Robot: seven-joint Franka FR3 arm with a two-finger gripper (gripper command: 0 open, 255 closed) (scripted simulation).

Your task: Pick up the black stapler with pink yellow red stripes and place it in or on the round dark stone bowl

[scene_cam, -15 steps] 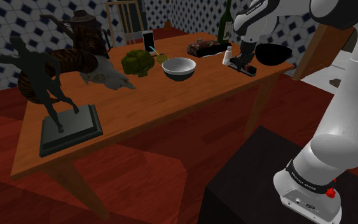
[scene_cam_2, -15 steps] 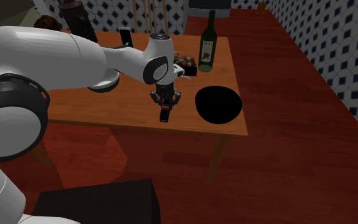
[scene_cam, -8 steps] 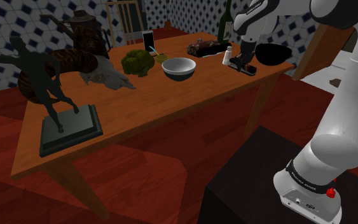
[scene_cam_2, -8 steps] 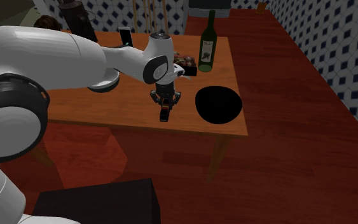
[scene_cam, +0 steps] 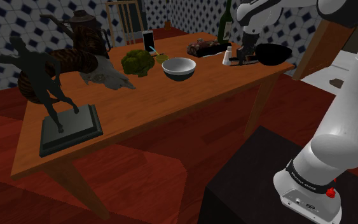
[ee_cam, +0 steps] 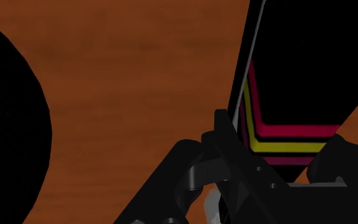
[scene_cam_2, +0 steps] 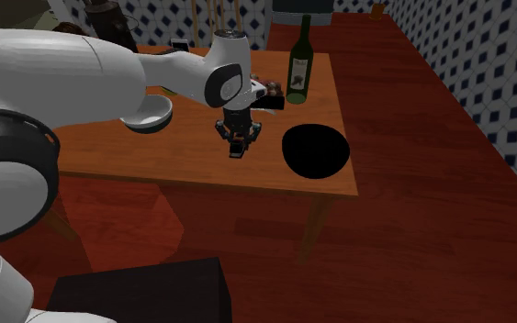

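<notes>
Two black fingers (ee_cam: pixel 177 181) of the claw (scene_cam_2: pixel 236 136) were squeezed tight on the stapler (ee_cam: pixel 285 130). It was a black one with pink, yellow and red stripes, which the wrist view showed up close. The stapler hung in the claw over the wooden table (scene_cam_2: pixel 183 161), just beside the round dark bowl (scene_cam_2: pixel 315 150) and not in it. The bowl's inside was plain black, so what it held could not be told.

A green wine bottle (scene_cam_2: pixel 299 62) stood farther up the table from the bowl. In the shoulder view, a small white bottle (scene_cam: pixel 226 57) stood close to the claw. Near it was a dark tray (scene_cam: pixel 203 48) with brown lumps on it.

Farther along the table sat a pale grey bowl (scene_cam: pixel 179 68), a green broccoli (scene_cam: pixel 137 62), an upright phone (scene_cam: pixel 148 41) and a dark kettle (scene_cam: pixel 85 28). A dark statue (scene_cam: pixel 44 89) of a person on a square base stood at the table's near end. In the second exterior view, the big white arm (scene_cam_2: pixel 82 73) covered much of that side.
</notes>
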